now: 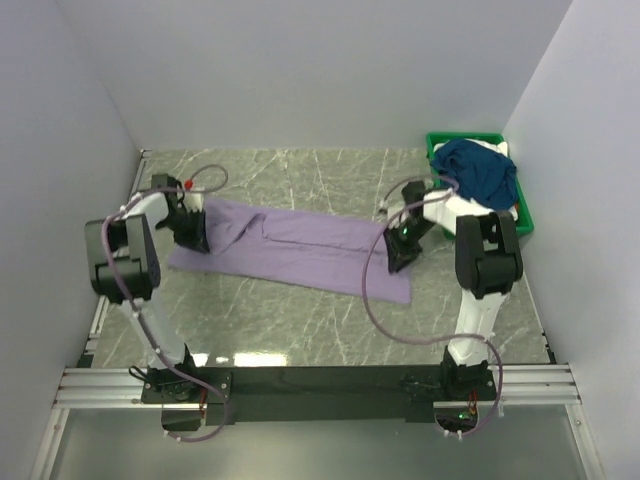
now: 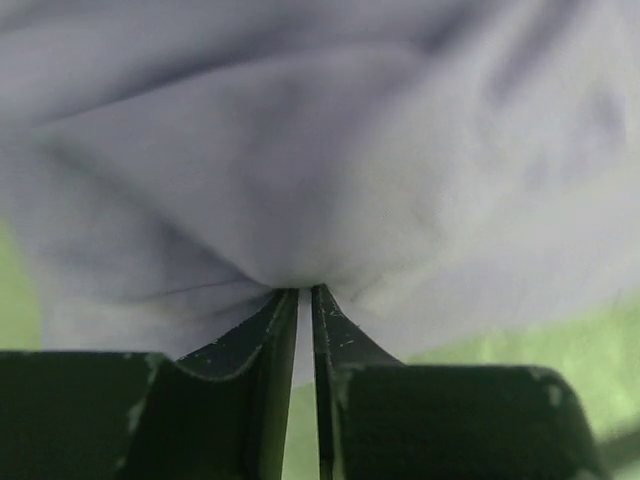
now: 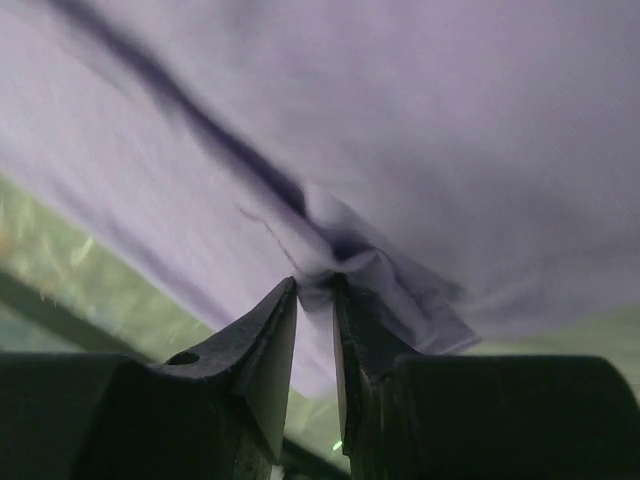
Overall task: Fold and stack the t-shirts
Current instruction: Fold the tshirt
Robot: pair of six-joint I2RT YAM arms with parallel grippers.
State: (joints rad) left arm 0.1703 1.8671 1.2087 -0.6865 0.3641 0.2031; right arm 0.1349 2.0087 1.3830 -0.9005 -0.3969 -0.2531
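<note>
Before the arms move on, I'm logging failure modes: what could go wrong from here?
1. The left gripper and right gripper each pinch only a small bunch of the lavender t-shirt; the cloth may slip out.
2. The right arm's cable loops low over the shirt's near edge and might snag it.

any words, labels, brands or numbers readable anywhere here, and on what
No text can be read in any view: the lavender t-shirt, the navy shirt and the green bin show no print, label or number.
</note>
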